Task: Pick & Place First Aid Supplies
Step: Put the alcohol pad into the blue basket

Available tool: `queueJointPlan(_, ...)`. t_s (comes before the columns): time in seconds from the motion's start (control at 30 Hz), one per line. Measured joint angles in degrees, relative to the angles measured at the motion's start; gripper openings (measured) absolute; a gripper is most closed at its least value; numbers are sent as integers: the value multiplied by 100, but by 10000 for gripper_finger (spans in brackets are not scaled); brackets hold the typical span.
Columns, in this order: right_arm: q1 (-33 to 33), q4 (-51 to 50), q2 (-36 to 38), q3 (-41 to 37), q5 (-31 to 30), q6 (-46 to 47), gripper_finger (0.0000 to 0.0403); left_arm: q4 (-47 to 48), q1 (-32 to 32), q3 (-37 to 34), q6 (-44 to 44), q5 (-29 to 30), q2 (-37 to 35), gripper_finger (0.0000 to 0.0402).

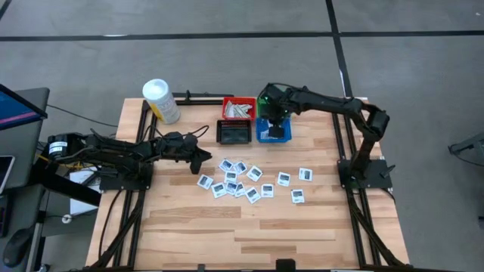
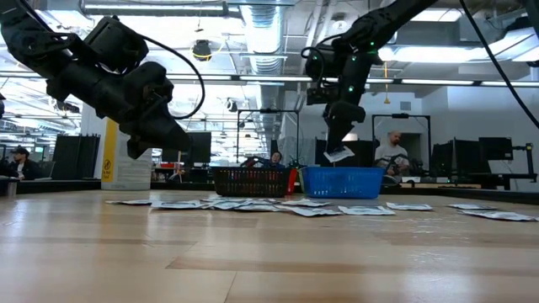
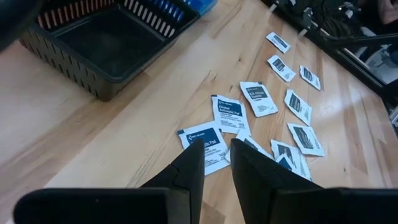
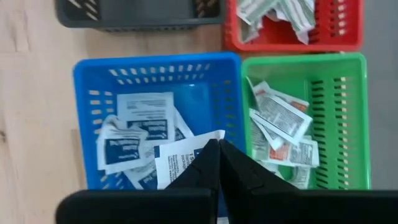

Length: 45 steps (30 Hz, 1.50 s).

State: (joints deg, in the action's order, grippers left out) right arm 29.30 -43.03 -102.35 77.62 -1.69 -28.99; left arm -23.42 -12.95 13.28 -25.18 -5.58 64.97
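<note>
Grey floor (image 1: 227, 68) crossed by dark seams, around a pale wooden table (image 1: 249, 227). Beyond, an open workshop under exposed ducts (image 2: 261, 25) and bright ceiling lights (image 2: 438, 52). Dark monitors (image 2: 497, 150) on desks, with people seated far off.

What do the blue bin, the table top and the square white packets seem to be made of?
Blue bin: probably moulded plastic, with evenly slotted walls and a slight sheen. Table top: wood, apparently butcher-block style, with light planks showing grain and joints; smooth, likely sealed. Square white packets: likely paper or foil laminate, thin and flat with printed labels and slightly curled edges; the exact material cannot be told.
</note>
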Motion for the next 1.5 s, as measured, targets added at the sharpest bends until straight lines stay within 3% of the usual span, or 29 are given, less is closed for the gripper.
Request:
queueJointPlan(0.4, 109, -1, -2, -1, 36, 9, 4, 0, 28, 2, -214, 173, 0, 78)
queueJointPlan(0.63, 68, -32, -2, -2, 780, 53, 52, 4, 28, 0, -213, 173, 0, 78)
queueJointPlan(0.77, 35, -136, -2, -2, 780, 265, 70, 12, 28, 1, -187, 173, 0, 78)
queueJointPlan(1.2, -462, -1272, 351, -4, 789, 1036, 42, -13, 28, 0, 553, 667, 0, 78)
queueJointPlan(1.3, -561, -1397, 518, -5, 1059, 1373, 36, -13, 28, 0, 856, 667, 0, 78)
queueJointPlan(1.4, -653, -1256, 727, -103, 1539, 1735, 31, -13, 28, 0, 1062, 669, 0, 78)
queueJointPlan(1.5, -844, -404, 911, -480, 1835, 2178, 28, -13, 28, 0, 1143, 695, 0, 78)
